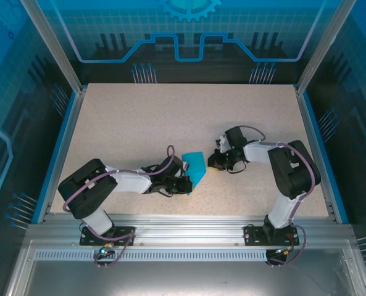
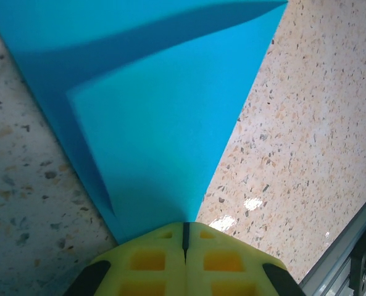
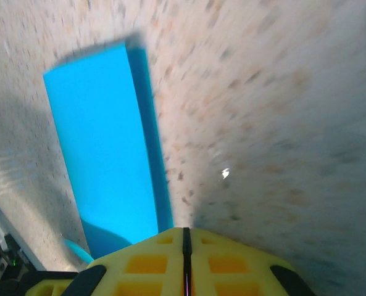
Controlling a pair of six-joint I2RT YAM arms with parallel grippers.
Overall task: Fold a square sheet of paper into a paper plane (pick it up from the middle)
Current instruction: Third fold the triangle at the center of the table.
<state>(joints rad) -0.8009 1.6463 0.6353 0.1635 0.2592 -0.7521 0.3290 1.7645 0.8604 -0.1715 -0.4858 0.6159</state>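
The teal-blue sheet of paper (image 1: 195, 165) lies folded in the middle of the table between the two arms. In the left wrist view the paper (image 2: 158, 123) shows layered flaps and tapers to a point that runs into the seam of my left gripper (image 2: 186, 231). The yellow fingers are pressed together on that tip. My left gripper (image 1: 186, 183) sits at the paper's near end. My right gripper (image 1: 212, 161) is just right of the paper. In its own blurred view the right gripper (image 3: 184, 237) is shut with nothing in it, over bare table, with the paper (image 3: 102, 148) off to its left.
The speckled tabletop (image 1: 139, 123) has a blue rim and stands inside a frame of metal posts (image 1: 53, 46). An aluminium rail (image 1: 189, 231) carrying both arm bases runs along the near edge. Free room lies behind the paper.
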